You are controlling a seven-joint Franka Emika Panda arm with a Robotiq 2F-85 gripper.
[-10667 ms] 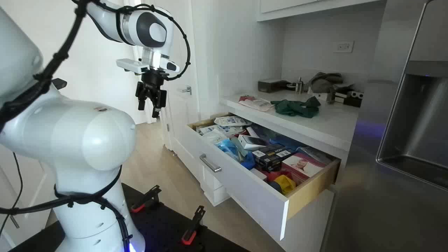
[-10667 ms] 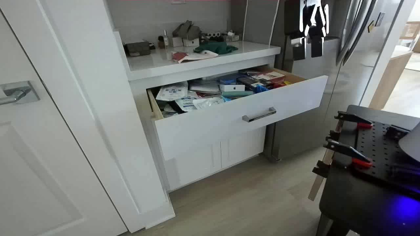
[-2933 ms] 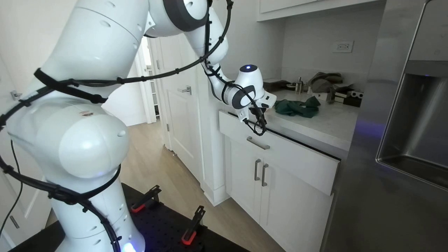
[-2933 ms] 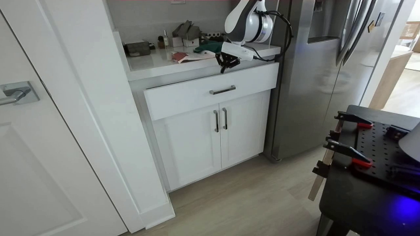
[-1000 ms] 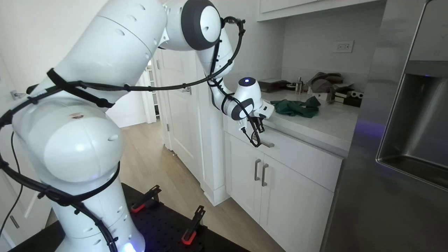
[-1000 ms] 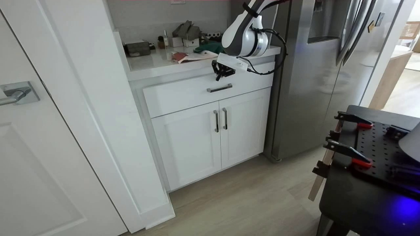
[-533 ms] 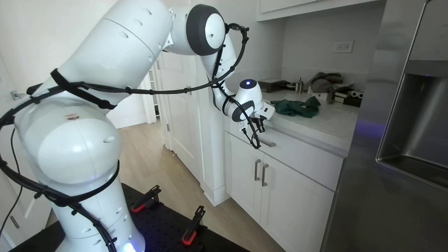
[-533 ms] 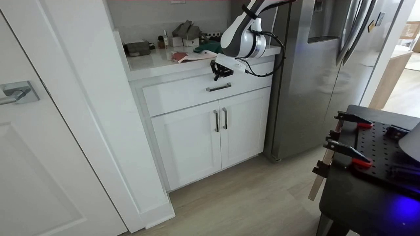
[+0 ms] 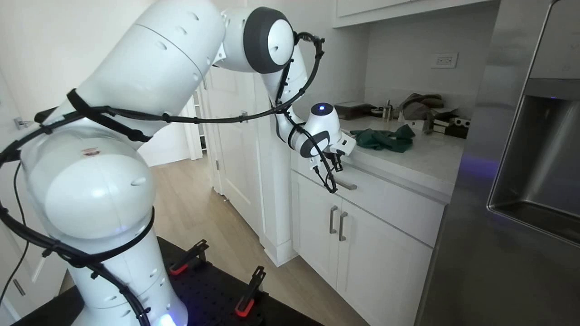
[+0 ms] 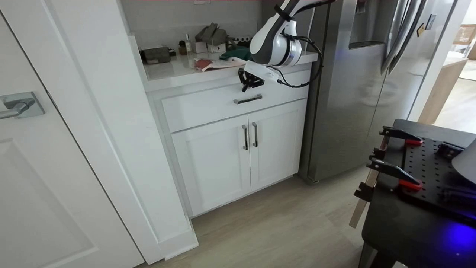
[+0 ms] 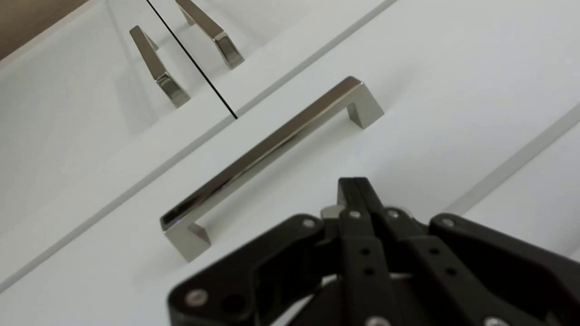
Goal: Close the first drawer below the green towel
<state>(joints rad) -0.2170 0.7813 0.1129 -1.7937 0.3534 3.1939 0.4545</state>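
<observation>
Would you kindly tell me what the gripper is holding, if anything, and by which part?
Nothing is held: the gripper is shut empty, and the drawer handle is apart from it.

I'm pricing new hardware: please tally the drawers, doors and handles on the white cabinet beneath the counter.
Drawer: 1
Cabinet doors: 2
Drawer handle: 1
Door handles: 2
Total: 6

Exterior views: diffuse, cool light; alcove wall (image 9: 408, 68) dim, pale wall (image 9: 68, 40) brighter. Glare spot on lower arm joint (image 9: 90, 190). Blue glow on black desk (image 10: 412, 219); violet reflection on steel refrigerator (image 9: 494, 253). Wrist view: glossy highlights on drawer handle (image 11: 272, 146), faint shadows beside it; dark tool (image 11: 354, 181) apparently soft toward bottom edge.
</observation>
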